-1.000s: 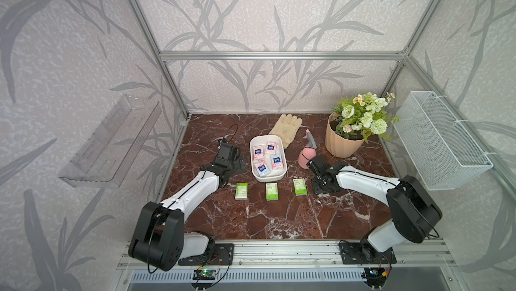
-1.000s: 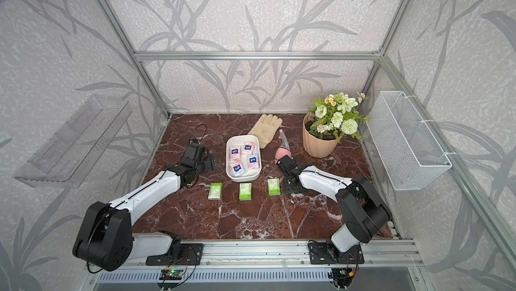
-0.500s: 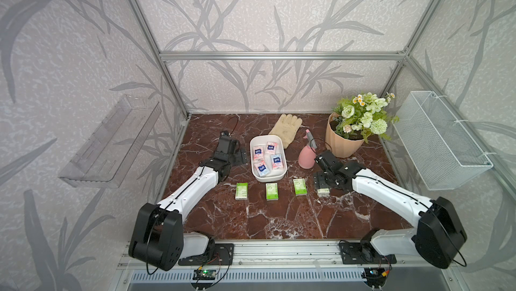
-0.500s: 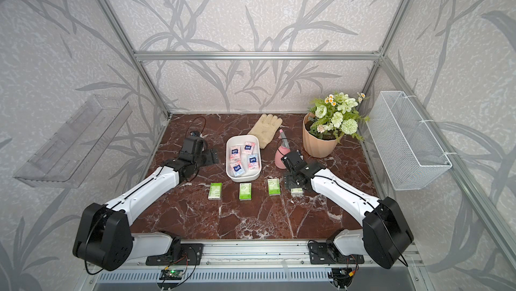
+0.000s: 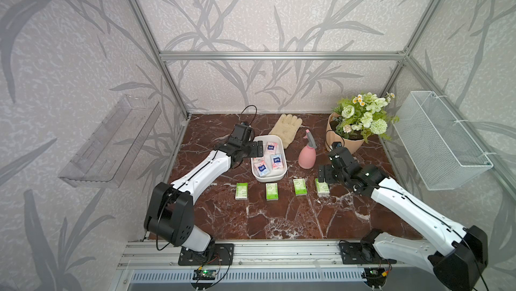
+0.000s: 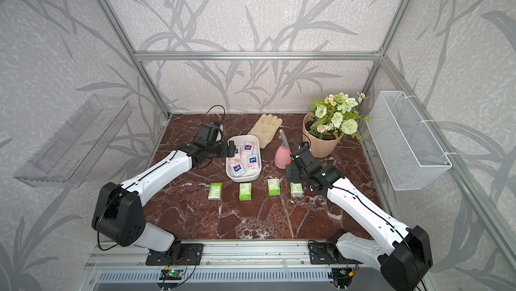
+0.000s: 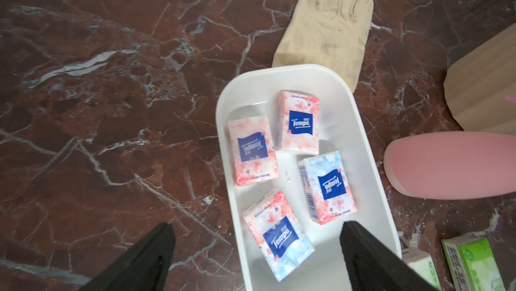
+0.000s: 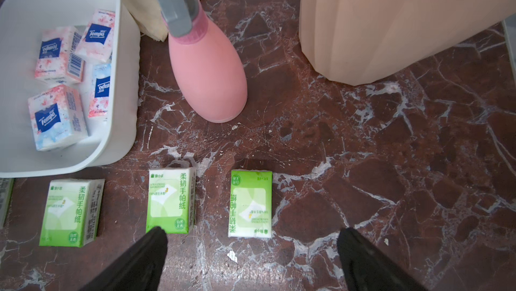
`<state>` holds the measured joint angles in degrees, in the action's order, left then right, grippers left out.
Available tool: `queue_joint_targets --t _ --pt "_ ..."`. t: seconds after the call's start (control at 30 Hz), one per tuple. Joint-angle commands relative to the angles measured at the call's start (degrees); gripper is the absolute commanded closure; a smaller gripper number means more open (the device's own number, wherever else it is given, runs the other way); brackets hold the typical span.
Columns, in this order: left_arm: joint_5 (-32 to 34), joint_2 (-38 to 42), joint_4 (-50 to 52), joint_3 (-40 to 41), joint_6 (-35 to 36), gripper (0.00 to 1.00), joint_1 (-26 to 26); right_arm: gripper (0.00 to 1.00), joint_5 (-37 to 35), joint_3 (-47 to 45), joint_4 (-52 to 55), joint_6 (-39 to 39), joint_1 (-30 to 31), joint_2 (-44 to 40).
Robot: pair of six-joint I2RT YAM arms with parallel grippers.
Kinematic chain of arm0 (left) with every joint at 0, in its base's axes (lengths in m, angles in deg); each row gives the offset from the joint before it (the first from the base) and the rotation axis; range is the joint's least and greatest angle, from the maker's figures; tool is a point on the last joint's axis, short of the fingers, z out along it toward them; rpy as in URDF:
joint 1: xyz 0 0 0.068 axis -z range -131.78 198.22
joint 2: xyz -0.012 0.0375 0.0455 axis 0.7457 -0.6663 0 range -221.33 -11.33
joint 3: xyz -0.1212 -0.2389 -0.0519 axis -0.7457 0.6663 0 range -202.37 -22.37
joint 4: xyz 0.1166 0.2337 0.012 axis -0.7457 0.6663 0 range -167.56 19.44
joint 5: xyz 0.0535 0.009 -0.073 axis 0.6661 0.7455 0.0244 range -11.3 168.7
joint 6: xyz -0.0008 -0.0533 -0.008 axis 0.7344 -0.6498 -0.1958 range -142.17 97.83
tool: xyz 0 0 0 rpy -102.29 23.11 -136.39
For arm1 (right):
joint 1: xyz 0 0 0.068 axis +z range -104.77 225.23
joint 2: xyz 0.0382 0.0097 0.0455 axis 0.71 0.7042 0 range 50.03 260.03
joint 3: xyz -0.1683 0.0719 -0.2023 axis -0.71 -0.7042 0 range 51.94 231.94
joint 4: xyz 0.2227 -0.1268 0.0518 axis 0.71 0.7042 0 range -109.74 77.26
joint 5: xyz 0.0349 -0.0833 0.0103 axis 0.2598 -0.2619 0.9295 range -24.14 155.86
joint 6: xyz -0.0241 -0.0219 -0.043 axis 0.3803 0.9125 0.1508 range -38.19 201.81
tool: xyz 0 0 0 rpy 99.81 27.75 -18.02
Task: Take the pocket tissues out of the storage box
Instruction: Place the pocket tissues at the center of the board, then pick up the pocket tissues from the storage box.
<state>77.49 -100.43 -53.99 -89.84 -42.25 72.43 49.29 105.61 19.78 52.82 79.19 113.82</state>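
The storage box (image 7: 301,80) is plain white. The packs inside (image 7: 298,122) are floral pink and pale blue with dark blue logos. The outer packs (image 8: 251,204) are green-and-white. The tabletop (image 8: 391,164) is red-brown, white-veined marble.

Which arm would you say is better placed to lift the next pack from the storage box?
Probably left: the open left gripper hangs over the storage box and its pink packs; the right gripper is over the green packs outside.

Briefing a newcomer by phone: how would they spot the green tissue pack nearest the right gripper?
Before the white storage box lies a row of four green packs. Take the end pack by the right gripper, in front of the pink spray bottle. Its print runs opposite to its neighbour's.
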Motion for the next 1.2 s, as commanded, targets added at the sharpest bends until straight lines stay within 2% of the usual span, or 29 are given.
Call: queue_joint_targets --t 0.0,0.27,0.53,0.73,1.17 --pt "-2.3 -3.6 6.0 -3.7 -0.5 0.08 1.8 0.01 -0.7 0.3 -2.2 -0.7 -0.4 -1.8" --pt "-4.5 -11.7 8.8 -10.2 -3.9 0.2 5.6 0.01 -0.9 -1.2 -4.0 -1.2 -0.7 -3.0" --pt "-1.6 -18.7 11.6 -15.8 -6.4 0.23 8.4 0.01 -0.3 -1.1 -4.5 -1.2 -0.8 -1.8" --pt "-3.0 -22.5 11.8 -18.3 -7.6 0.29 9.0 0.01 -0.9 -1.1 -4.7 -0.8 -0.9 -2.1" --pt "-3.9 -28.2 11.8 -22.0 -9.4 0.34 9.3 0.01 -1.1 -1.0 -4.5 -0.1 -1.6 -2.3"
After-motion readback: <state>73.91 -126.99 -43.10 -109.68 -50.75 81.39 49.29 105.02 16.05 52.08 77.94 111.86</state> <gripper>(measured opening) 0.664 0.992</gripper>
